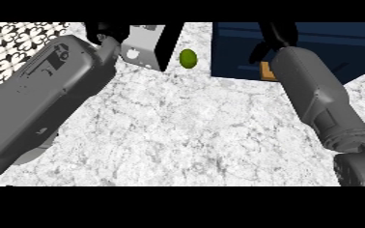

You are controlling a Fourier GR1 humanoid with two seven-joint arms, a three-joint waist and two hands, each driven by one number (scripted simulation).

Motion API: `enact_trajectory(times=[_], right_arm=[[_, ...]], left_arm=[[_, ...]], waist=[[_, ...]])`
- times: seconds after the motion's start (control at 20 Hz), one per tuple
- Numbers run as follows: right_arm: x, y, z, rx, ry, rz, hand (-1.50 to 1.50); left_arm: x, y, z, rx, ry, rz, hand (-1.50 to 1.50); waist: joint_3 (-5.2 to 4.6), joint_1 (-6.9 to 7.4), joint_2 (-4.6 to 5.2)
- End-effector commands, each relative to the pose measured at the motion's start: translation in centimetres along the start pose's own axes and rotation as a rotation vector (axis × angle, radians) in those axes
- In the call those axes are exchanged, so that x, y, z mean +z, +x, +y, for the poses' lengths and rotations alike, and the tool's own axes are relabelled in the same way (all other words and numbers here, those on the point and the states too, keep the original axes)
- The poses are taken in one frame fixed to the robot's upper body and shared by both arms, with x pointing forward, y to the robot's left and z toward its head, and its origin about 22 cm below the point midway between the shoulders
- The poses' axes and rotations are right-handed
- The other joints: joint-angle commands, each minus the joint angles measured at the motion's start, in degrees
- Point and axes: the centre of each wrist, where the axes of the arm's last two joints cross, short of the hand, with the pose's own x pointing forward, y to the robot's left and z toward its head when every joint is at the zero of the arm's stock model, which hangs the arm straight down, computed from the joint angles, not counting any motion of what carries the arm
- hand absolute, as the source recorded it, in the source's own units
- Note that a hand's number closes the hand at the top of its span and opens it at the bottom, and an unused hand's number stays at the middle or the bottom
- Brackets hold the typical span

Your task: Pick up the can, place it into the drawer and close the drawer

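The dark blue drawer [235,53] stands open at the upper right of the head view. A small orange patch, the can [267,71], shows inside the drawer by its near wall, mostly hidden under my right forearm. My right hand [278,35] hangs over the drawer, past the can, with its thumb [255,54] spread apart from the palm and nothing between them. My left hand [101,30] is at the top edge, beside a grey box, and is largely cut off by the edge of the view.
A grey box with a black side [146,50] stands at the back, left of centre. A green oval fruit [188,58] lies between it and the drawer. The marble counter [185,125] spreads across the middle and front. A patterned wall [28,36] shows at the upper left.
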Motion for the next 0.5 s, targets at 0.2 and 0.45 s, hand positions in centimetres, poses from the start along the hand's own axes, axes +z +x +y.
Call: enact_trajectory(times=[0.2, 0.45], right_arm=[[-1.5, 3.6, -0.4, -0.545, -0.105, 0.078, -1.5], [-2.7, 3.0, -2.7, -0.621, -0.119, 0.068, -1.5]], left_arm=[[0.7, -0.8, 0.2, 0.006, -0.004, 0.005, -1.5], [0.7, -0.2, 0.5, -0.008, -0.008, 0.013, -1.5]], waist=[[-0.33, 0.7, -0.53], [-0.51, 0.64, -0.51]])
